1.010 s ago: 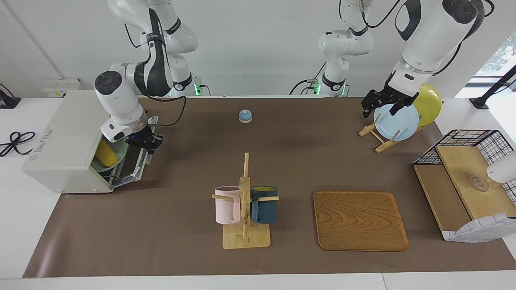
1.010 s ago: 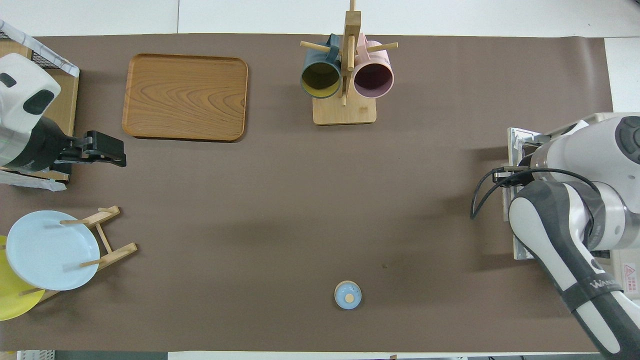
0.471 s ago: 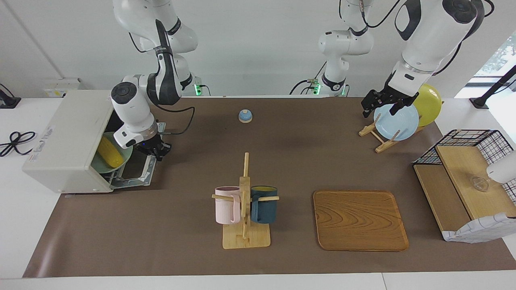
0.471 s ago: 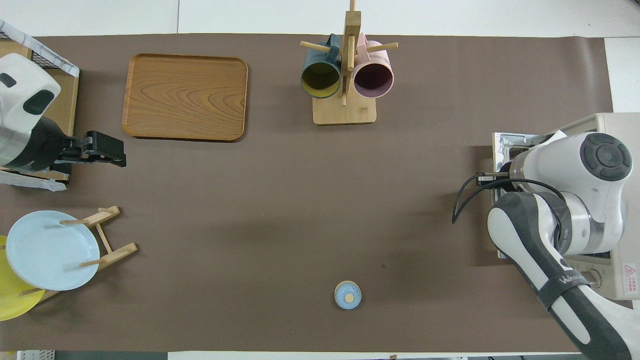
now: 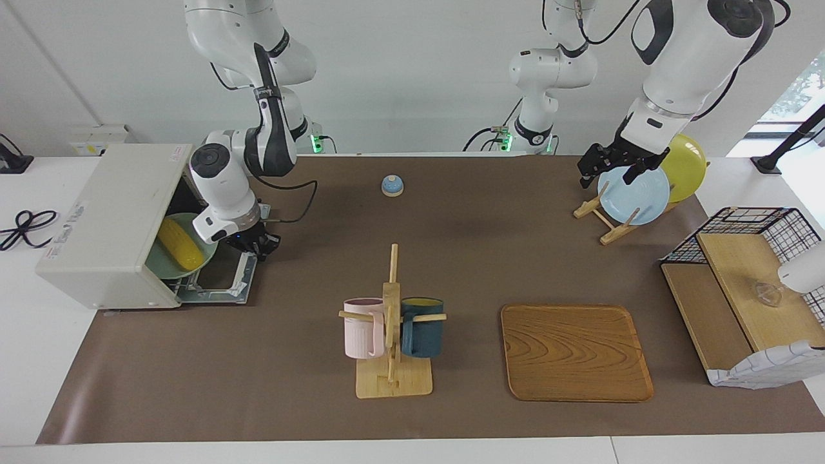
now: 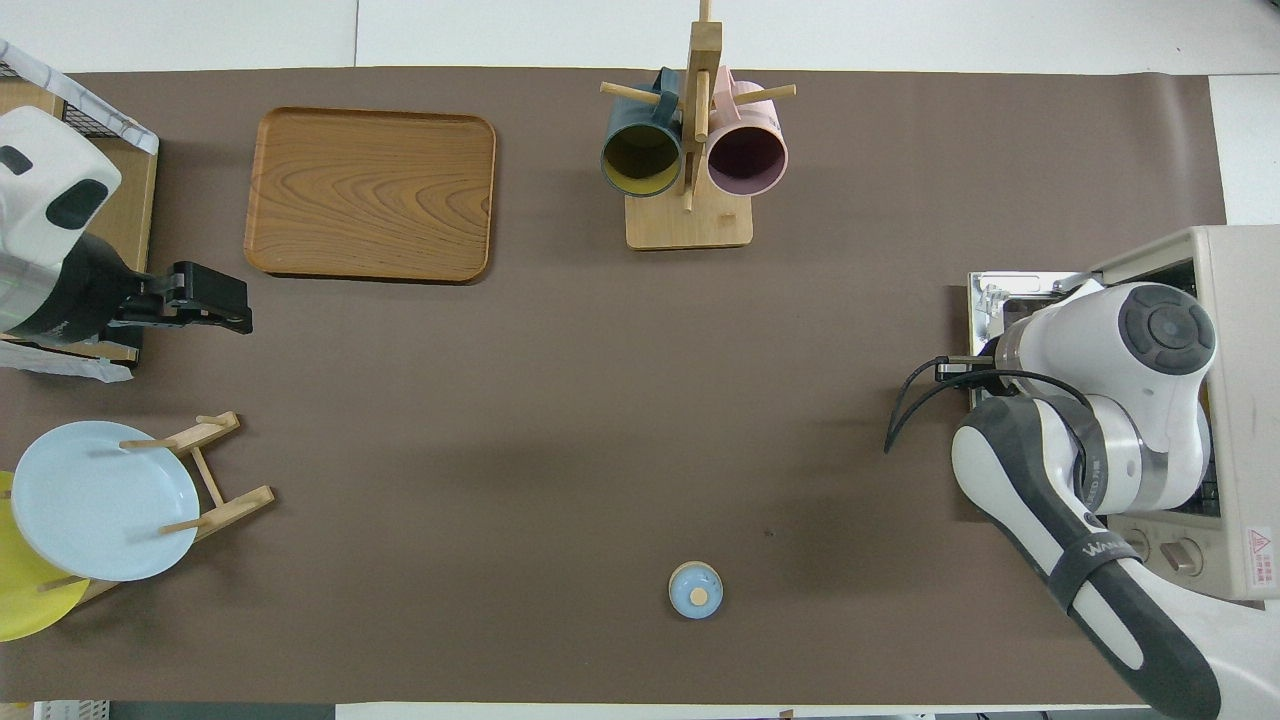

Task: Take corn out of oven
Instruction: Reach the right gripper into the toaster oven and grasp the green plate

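Facing view: the corn (image 5: pixel 180 243) lies on a green plate (image 5: pixel 169 263) inside the open oven (image 5: pixel 106 225), at the frame's middle left, its long axis running from upper left to lower right. The right gripper (image 5: pixel 256 245), fingertips together on the door (image 5: pixel 222 276) edge, sits just to the corn's right (the nearer arm by far). The left gripper (image 5: pixel 609 164), fingers apart, waits at upper right, high up between the blue plate (image 5: pixel 635 194) and the wooden tray.

Overhead view: the right arm (image 6: pixel 1095 400) covers the oven mouth at middle right; corn hidden.
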